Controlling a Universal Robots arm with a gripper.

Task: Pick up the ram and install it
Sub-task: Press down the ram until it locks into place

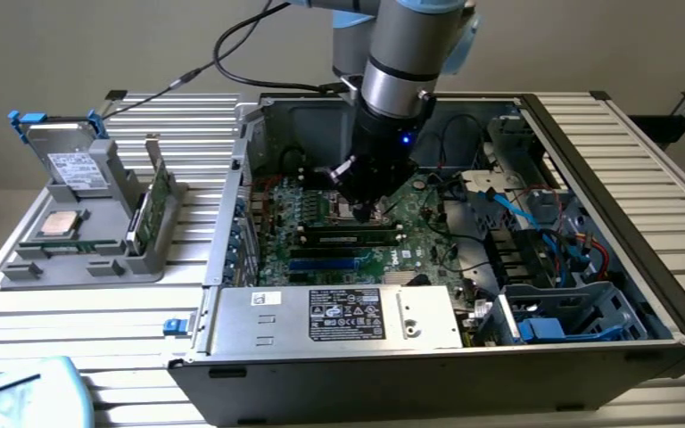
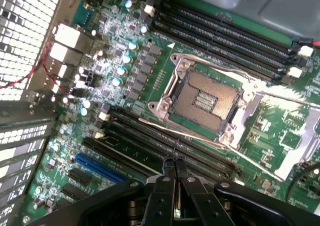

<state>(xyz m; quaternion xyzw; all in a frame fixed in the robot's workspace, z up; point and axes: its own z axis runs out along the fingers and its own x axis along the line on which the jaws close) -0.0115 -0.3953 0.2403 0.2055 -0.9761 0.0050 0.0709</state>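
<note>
A: Exterior view first. What is the hand [image 1: 360, 212] doing?

B: It hangs low inside the open computer case [image 1: 628, 267], just over the green motherboard [image 1: 420, 254]. Its fingers are pressed together with nothing between them.

A: And the ram [image 1: 349, 238]?

B: A long, thin stick lies in a slot just below the fingertips, towards the power supply [image 1: 336, 316] with its white-edged label. Whether the fingertips touch it, I cannot tell.

A: Anything away from the hand?

B: Well off to the exterior view's left, on the slatted worktop [image 1: 104, 308], stands a grey holder [image 1: 81, 254]. A silver drive [image 1: 75, 165] stands upright in it, a thin board [image 1: 150, 192] stands on edge beside that, and a square chip [image 1: 57, 223] lies flat in a recess.

A: Now the wrist view.

B: The two fingers [image 2: 169, 173] of the hand [image 2: 175, 162] meet at their tips, shut tight. Just beyond the tips run long black memory slots [image 2: 165, 146]. Past those sits the open processor socket [image 2: 202, 101] in its metal frame, and further on lies a second bank of slots [image 2: 225, 33]. A short blue slot [image 2: 97, 168] lies off to one side of the fingers.
</note>
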